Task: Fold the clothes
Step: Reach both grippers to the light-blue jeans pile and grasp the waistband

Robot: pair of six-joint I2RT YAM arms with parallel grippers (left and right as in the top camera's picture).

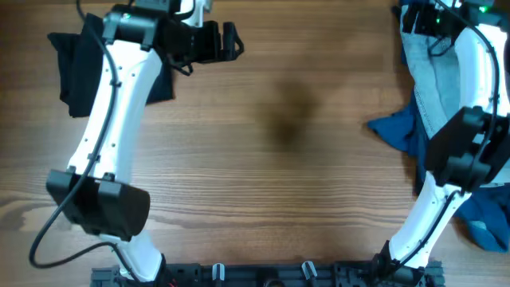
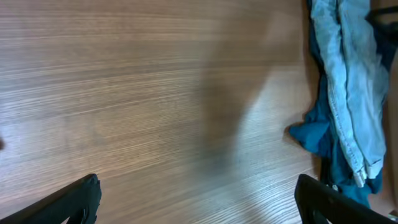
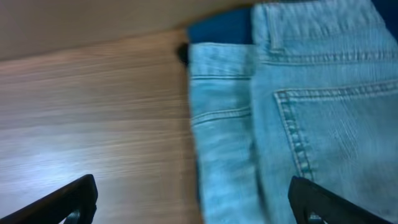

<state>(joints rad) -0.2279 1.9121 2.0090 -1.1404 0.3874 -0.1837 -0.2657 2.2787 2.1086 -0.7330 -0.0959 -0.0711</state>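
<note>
At right edge of table [image 1: 279, 199]: jeans [image 1: 426, 76], long axis near-to-far, waistband [image 3: 323, 31] at far end, below right gripper [image 3: 193, 202]. Fingers wide, holding nothing. Left gripper [image 2: 198, 202] likewise wide, over bare wood. Dark blue garment [image 1: 398, 127] underneath jeans.

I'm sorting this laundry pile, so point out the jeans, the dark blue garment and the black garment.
jeans [image 3: 336, 130]: right wrist view, on the back pocket.
dark blue garment [image 1: 397, 130]: overhead view, on its pointed left corner.
black garment [image 1: 73, 76]: overhead view, on the middle of the cloth.
</note>
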